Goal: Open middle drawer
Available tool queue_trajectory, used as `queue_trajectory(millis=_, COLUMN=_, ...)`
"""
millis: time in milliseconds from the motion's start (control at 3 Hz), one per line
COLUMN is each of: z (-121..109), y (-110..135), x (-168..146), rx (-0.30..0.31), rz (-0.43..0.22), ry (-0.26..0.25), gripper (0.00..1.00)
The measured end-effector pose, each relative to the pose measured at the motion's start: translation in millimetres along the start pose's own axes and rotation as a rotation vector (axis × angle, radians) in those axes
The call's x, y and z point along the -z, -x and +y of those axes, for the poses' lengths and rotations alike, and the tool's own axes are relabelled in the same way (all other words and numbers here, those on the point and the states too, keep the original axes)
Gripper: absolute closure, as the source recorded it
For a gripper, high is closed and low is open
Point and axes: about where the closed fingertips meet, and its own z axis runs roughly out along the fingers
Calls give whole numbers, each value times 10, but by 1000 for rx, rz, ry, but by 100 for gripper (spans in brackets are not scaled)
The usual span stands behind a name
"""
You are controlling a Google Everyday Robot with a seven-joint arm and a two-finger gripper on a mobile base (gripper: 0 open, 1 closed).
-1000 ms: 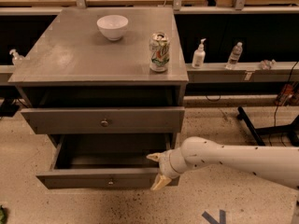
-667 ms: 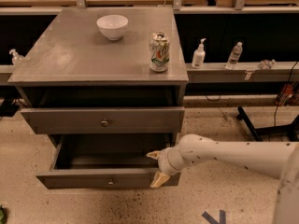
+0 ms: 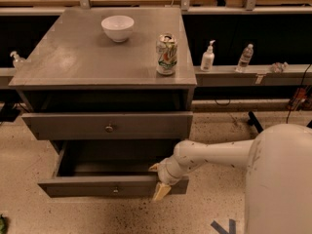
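the grey cabinet (image 3: 87,67) fills the left of the view, its top carrying a white bowl (image 3: 117,27) and a soda can (image 3: 166,54). the robot's pale arm (image 3: 219,152) reaches in low from the right toward the cabinet's lower front. the middle drawer (image 3: 73,186) stands pulled well out toward the camera, with a dark cavity open behind its front panel. it lies below the taller drawer (image 3: 63,126) with the brassy knob, which sits only slightly forward. the panel's long axis runs left to right. the gripper (image 3: 158,179) sits at its right end, right of the small dull knob (image 3: 115,190), with one finger behind the top edge and one in front. it seems spread wide, not clamped on the panel, though the contact is hard to read. any further pull would go straight toward the camera, where the speckled floor (image 3: 97,218) leaves room.
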Motion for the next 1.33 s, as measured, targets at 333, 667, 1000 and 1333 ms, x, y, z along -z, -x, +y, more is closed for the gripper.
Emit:
queue_trajectory(millis=333, z=178, y=104, x=-63, rx=-3, rz=-9, ry=46, gripper=29)
queue_trajectory(millis=667, z=449, y=282, x=77, rx=11, rz=-31, ry=60, gripper=28)
queue_trajectory(millis=1000, z=678, y=348, x=312, rx=10, rz=-20, ry=45, gripper=28)
queue_trajectory(millis=1333, z=842, y=384, x=445, rx=12, rz=-17, ry=54, gripper=28)
